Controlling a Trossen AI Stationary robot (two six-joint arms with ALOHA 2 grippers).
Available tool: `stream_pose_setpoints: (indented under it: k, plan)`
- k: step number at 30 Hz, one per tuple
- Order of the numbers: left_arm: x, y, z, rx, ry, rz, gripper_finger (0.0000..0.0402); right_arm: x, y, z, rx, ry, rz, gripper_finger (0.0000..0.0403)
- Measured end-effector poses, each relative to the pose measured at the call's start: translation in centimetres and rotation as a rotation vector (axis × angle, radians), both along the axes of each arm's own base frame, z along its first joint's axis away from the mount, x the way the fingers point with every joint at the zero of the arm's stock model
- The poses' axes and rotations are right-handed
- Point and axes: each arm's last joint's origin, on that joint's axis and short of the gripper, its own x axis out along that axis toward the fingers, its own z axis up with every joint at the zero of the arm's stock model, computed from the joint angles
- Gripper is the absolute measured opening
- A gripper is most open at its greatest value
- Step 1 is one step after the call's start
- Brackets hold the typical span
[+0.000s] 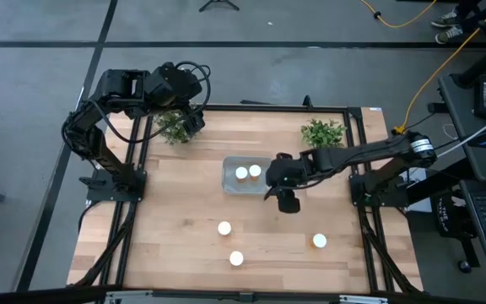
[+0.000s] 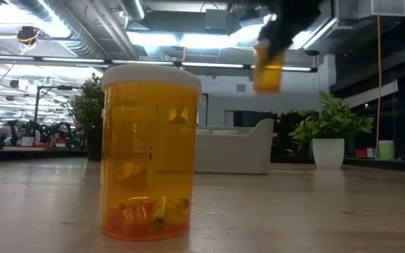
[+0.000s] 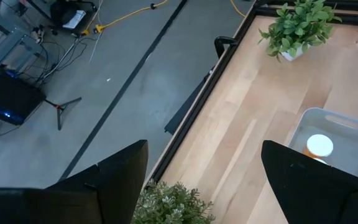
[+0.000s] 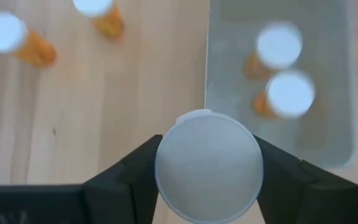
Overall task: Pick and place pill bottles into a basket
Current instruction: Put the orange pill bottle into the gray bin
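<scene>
My right gripper (image 4: 208, 163) is shut on an amber pill bottle with a white cap (image 2: 268, 69), held above the table just beside the pale grey-blue basket (image 1: 229, 179), toward the table's right. Two bottles (image 1: 241, 173) (image 1: 255, 171) stand inside the basket. Three more bottles stand on the table nearer the front (image 1: 224, 228) (image 1: 236, 258) (image 1: 320, 241); one of them fills the low view (image 2: 150, 151). My left gripper (image 3: 204, 180) is open and empty at the far left, above a potted plant (image 1: 174, 127). My right gripper pinches the bottle's white cap (image 4: 166, 165) between its two fingers, one on either side of the round rim. The fingers come from above, pointing down. The bottle's amber body (image 2: 268, 74) hangs below the fingers, lifted clear of the table.
A second potted plant (image 1: 322, 133) stands at the far right of the table, behind my right arm. Black frame rails (image 1: 133, 211) run along the table's left and right sides. Bare wood lies between the basket and the three standing bottles.
</scene>
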Motion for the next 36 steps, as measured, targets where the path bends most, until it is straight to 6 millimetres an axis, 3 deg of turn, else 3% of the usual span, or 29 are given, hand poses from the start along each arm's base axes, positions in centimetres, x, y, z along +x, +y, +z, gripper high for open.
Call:
stream_pose_setpoints:
  k: [4,9,25,36]
  plan:
    - [0.0,0.0,0.0,0.0,0.0,0.0,0.0308,0.6,-0.3,2.0,-0.025,-0.073,0.011,0.0196]
    - [0.0,0.0,0.0,-0.001,0.0,-0.001,0.0308,1.1,-1.2,1.7,-0.041,-0.074,0.0,0.0213]
    - [0.0,-0.1,0.0,-0.009,-0.006,-0.001,0.0308,4.9,-3.1,-5.8,-0.027,0.163,0.065,0.0212]
    - [0.0,-0.1,0.0,-0.012,-0.01,0.004,0.0308,5.8,-3.3,-8.5,-0.011,0.24,0.071,0.0212]
